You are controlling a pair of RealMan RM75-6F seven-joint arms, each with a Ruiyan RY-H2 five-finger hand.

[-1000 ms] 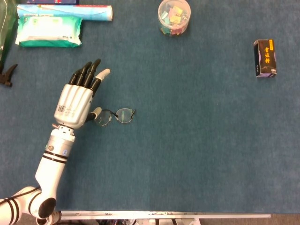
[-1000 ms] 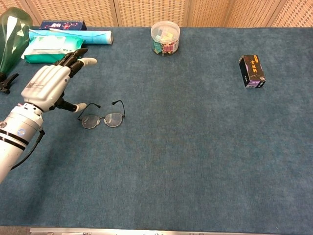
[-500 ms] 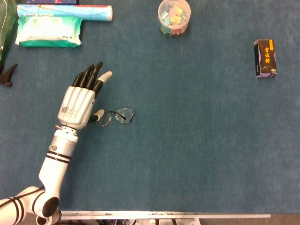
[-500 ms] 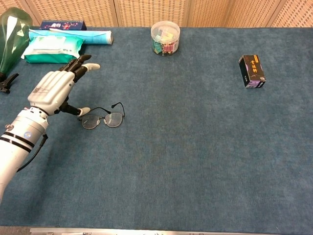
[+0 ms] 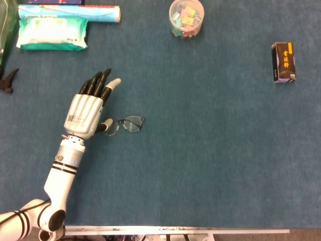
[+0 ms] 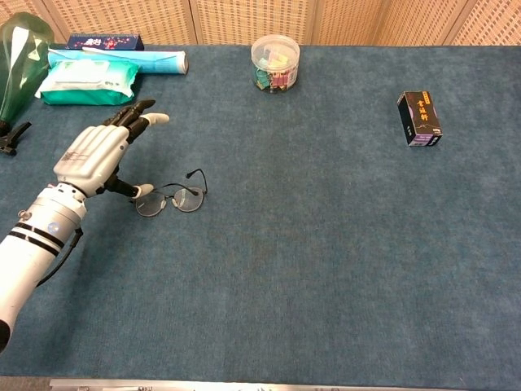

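A pair of thin-rimmed glasses (image 5: 127, 125) (image 6: 170, 198) lies on the blue table cloth, left of centre. My left hand (image 5: 88, 108) (image 6: 96, 154) hovers just left of them, palm down, fingers stretched out and apart. Its thumb tip (image 5: 107, 123) sits right at the left lens; whether it touches cannot be told. The hand holds nothing. My right hand shows in neither view.
At the back left lie a green wipes pack (image 5: 51, 33) (image 6: 85, 83) and a roll (image 5: 70, 13). A green bottle (image 6: 19, 57) stands at the far left. A clear tub of clips (image 5: 186, 17) (image 6: 275, 60) is at back centre, a black box (image 5: 283, 62) (image 6: 419, 119) at right.
My left hand has dropped lower, bringing the thumb closer to the glasses. The glasses' left arm has folded inward; the frame has barely moved.
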